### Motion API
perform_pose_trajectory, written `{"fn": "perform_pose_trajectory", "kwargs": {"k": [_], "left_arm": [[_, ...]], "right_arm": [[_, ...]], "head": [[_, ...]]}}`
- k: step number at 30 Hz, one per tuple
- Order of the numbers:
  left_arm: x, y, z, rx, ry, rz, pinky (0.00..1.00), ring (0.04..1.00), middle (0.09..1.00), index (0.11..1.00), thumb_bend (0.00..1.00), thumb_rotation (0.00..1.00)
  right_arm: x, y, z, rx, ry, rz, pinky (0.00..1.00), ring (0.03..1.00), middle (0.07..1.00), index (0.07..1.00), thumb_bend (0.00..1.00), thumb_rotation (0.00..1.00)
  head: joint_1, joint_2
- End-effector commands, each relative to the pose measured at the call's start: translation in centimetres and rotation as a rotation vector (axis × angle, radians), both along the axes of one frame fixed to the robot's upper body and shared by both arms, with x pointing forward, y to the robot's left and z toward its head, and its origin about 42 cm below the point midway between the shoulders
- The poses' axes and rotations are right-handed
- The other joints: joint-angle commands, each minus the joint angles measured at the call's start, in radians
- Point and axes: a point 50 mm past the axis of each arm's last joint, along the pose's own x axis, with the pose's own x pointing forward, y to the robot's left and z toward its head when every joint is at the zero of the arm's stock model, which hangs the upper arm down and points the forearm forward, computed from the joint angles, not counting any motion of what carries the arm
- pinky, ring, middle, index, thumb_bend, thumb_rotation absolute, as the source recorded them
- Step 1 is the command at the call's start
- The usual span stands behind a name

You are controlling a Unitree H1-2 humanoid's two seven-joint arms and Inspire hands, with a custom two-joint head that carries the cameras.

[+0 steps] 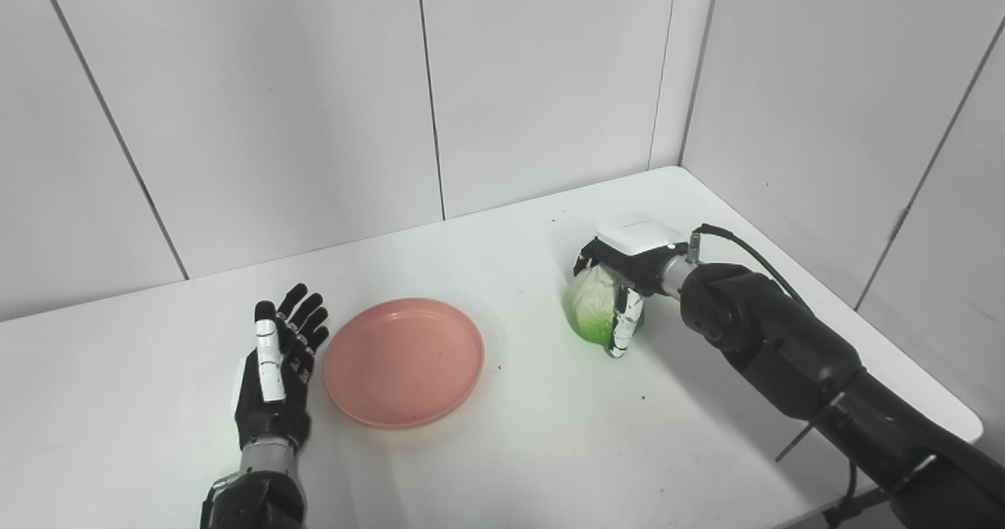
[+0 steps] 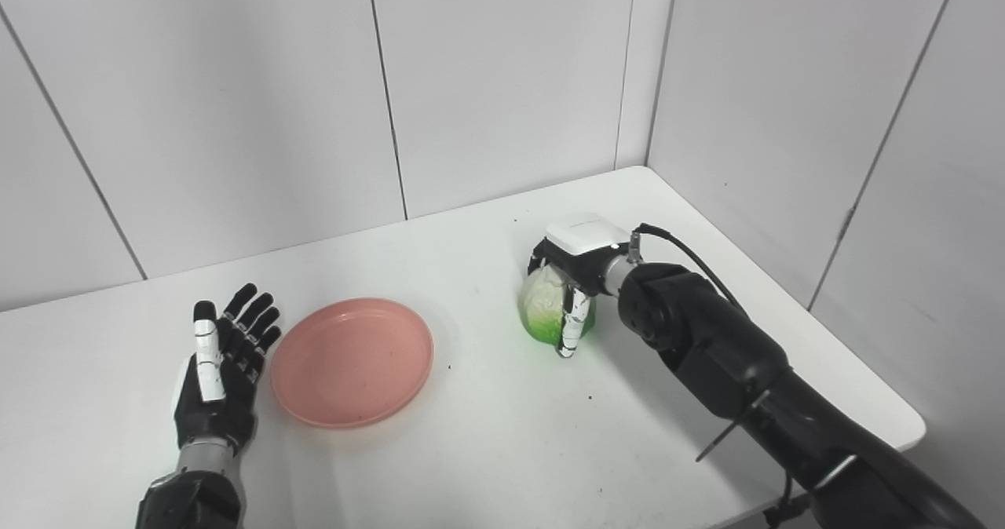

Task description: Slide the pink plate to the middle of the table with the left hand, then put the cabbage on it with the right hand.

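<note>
While the left hand (image 1: 275, 372) rests flat and spread beside the pink plate (image 1: 403, 362), holding nothing, the right hand (image 1: 620, 278) is wrapped over the cabbage (image 1: 590, 305), fingers curled down its sides as it sits on the white bench (image 1: 510, 450). The plate lies near the bench's middle, well apart from the cabbage to its right. A clean finish likely calls for a firm grip, a lift clear of the rim, and release over the plate's centre.
</note>
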Motion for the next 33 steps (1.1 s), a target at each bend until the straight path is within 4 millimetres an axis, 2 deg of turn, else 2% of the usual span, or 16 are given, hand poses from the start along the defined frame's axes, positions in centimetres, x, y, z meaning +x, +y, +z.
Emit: {"fn": "perform_pose_trajectory", "kwargs": {"k": [1,3,4,6,9,13,17,21,24,25,26,27,28,30,33], "left_arm": [[0.6,-0.2,1.6,-0.012,-0.044,-0.006,0.91,0.884,0.852,0.815,0.75,0.96],[0.6,-0.2,1.6,-0.011,-0.044,-0.007,0.92,0.885,0.853,0.814,0.75,0.96],[0.6,-0.2,1.6,-0.010,-0.045,-0.008,0.91,0.886,0.854,0.819,0.75,0.96],[0.6,-0.2,1.6,-0.008,-0.047,-0.008,0.91,0.886,0.854,0.821,0.75,0.96],[0.6,-0.2,1.7,-0.008,-0.043,-0.009,0.91,0.883,0.851,0.818,0.75,0.96],[0.7,-0.3,1.7,-0.006,-0.043,-0.005,0.90,0.873,0.844,0.808,0.75,0.95],[0.6,-0.6,1.7,-0.003,-0.043,-0.006,0.90,0.873,0.845,0.817,0.74,0.95],[0.4,-1.3,1.7,-0.008,-0.045,0.004,0.88,0.858,0.833,0.806,0.75,0.93],[0.1,-1.8,1.8,0.017,-0.060,0.003,0.86,0.848,0.827,0.803,0.74,0.94],[-0.1,-2.3,1.9,0.022,-0.068,0.008,0.86,0.851,0.831,0.808,0.73,0.95],[-0.3,-2.6,2.0,0.025,-0.073,0.013,0.86,0.847,0.831,0.808,0.72,0.96],[-0.4,-3.1,2.2,0.023,-0.084,0.030,0.85,0.846,0.831,0.809,0.72,0.96],[-0.5,-3.5,2.2,0.021,-0.091,0.043,0.83,0.822,0.814,0.801,0.69,0.96],[-0.8,-4.5,2.3,0.010,-0.115,0.064,0.82,0.817,0.811,0.803,0.67,0.97],[-1.0,-5.5,2.2,0.021,-0.134,0.092,0.78,0.785,0.791,0.841,0.69,0.97]], "right_arm": [[0.4,-0.3,1.7,-0.014,-0.082,0.021,0.52,0.459,0.513,0.469,0.52,0.00],[0.3,-0.2,1.7,-0.006,-0.102,0.019,0.55,0.458,0.505,0.478,0.52,0.00],[0.3,-0.2,1.7,-0.005,-0.111,0.019,0.48,0.461,0.526,0.455,0.52,0.00],[0.2,0.0,1.9,-0.001,-0.149,0.041,0.43,0.454,0.528,0.457,0.52,0.00],[0.1,0.6,2.8,0.021,-0.186,0.068,0.42,0.449,0.516,0.473,0.52,0.00],[-0.1,2.5,4.8,0.071,-0.259,0.127,0.43,0.446,0.506,0.484,0.52,0.00],[-0.2,5.5,6.8,0.120,-0.320,0.197,0.42,0.438,0.511,0.486,0.52,0.00],[0.0,8.3,7.6,0.212,-0.335,0.254,0.43,0.438,0.508,0.490,0.52,0.00],[0.0,9.8,7.9,0.241,-0.333,0.286,0.43,0.438,0.507,0.492,0.52,0.00],[0.2,10.7,7.9,0.257,-0.323,0.306,0.43,0.439,0.508,0.489,0.52,0.00],[0.4,11.4,8.0,0.268,-0.315,0.320,0.43,0.442,0.507,0.488,0.52,0.00],[0.6,12.2,7.8,0.284,-0.308,0.339,0.43,0.442,0.506,0.487,0.52,0.00],[0.7,12.6,7.8,0.293,-0.305,0.351,0.42,0.439,0.504,0.490,0.52,0.00],[1.0,13.8,7.4,0.305,-0.287,0.378,0.41,0.439,0.504,0.491,0.52,0.00],[1.6,15.3,6.6,0.292,-0.248,0.410,0.42,0.441,0.502,0.491,0.52,0.00]], "head": [[0.001,0.000],[0.001,0.000],[0.001,0.000],[0.010,0.003],[0.015,0.002],[0.023,0.001],[0.049,0.004],[0.125,0.015],[0.186,0.028],[0.232,0.038],[0.232,0.038],[0.282,0.047],[0.282,0.047],[0.374,0.057],[0.414,0.061]]}}
